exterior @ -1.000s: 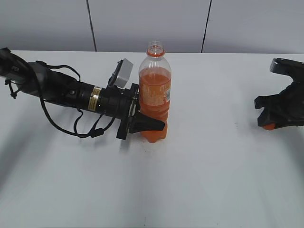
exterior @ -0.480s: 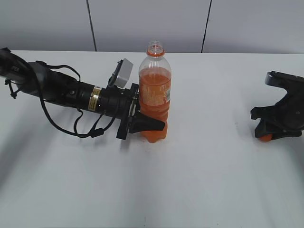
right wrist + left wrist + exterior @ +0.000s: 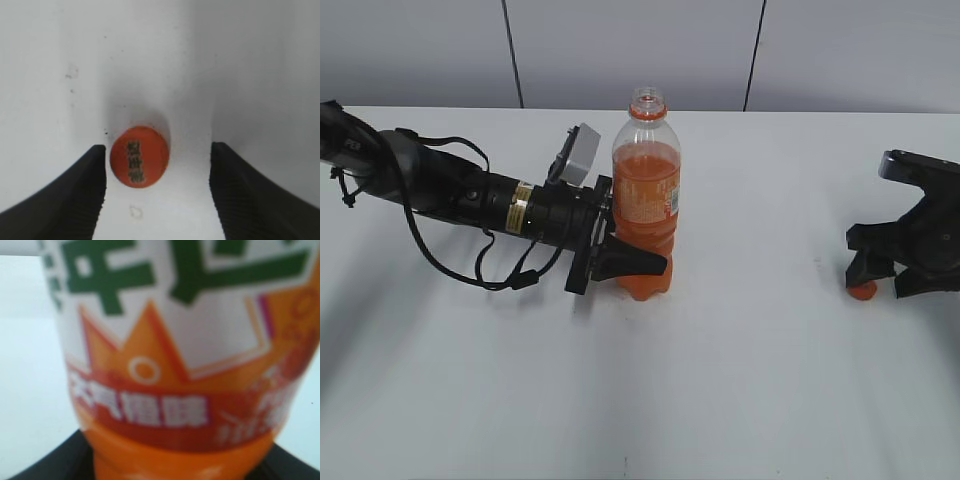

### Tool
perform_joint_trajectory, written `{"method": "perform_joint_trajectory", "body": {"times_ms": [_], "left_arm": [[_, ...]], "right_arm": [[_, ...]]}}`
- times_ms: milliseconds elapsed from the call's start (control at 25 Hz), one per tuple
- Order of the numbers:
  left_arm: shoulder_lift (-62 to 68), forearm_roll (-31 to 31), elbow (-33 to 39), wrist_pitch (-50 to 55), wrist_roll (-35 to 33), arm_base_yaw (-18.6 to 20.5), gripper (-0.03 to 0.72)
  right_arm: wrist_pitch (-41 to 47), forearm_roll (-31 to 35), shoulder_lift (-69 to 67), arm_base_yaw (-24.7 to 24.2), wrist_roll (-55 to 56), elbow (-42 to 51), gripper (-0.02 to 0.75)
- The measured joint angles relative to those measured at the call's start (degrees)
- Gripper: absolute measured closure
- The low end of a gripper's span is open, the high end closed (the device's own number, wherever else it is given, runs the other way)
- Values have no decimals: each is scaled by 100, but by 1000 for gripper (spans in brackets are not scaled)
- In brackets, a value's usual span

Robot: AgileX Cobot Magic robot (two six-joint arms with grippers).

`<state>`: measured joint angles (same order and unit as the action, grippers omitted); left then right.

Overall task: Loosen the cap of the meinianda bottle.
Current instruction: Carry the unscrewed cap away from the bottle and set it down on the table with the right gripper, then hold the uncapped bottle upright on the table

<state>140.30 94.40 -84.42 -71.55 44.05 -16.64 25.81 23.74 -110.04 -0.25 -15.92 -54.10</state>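
Observation:
The meinianda bottle (image 3: 646, 200) stands upright in the middle of the white table, its neck open with only the orange ring on it. My left gripper (image 3: 625, 265) is shut on the bottle's lower body; the left wrist view is filled by the orange label (image 3: 180, 340). The small orange cap (image 3: 863, 290) lies on the table at the far right, top side up with a dark mark (image 3: 139, 156). My right gripper (image 3: 880, 280) is open, its jaws on either side of the cap (image 3: 157, 190), the left jaw close to it.
The white table (image 3: 740, 380) runs to a grey panelled wall (image 3: 620, 50) at the back. A black cable (image 3: 450, 265) loops under the left arm. Small dark specks (image 3: 70, 75) mark the table near the cap.
My right gripper has lowered to the table and opened, letting go of the cap, which now lies on the surface. The left arm and bottle have not moved.

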Motion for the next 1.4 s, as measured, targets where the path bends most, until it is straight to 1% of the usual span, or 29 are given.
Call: {"method": "perform_joint_trajectory", "body": {"times_ms": [120,360,480,680,760,880,960,1120,1400], "left_arm": [[0,0,0,0,-29,0,294],[0,0,0,0,-39,0,294],[0,0,0,0,-41,0,294],[0,0,0,0,-52,0,289],[0,0,0,25,-62,0,246],[0,137,6,168,-65,0,137],[-6,159,6,187,-72,0,91],[-178,220,6,235,-76,0,76],[-756,221,6,236,-76,0,87]], "right_arm": [[18,112,0,0,5,0,230],[177,175,0,0,6,-21,224],[538,176,0,0,12,-205,223],[1447,164,0,0,13,-724,223],[1727,164,0,0,13,-922,223],[2041,158,0,0,13,-1215,223],[2164,158,-2,0,13,-1375,223],[2236,158,145,0,21,-1524,223],[2227,176,717,0,26,-1561,223]]}}
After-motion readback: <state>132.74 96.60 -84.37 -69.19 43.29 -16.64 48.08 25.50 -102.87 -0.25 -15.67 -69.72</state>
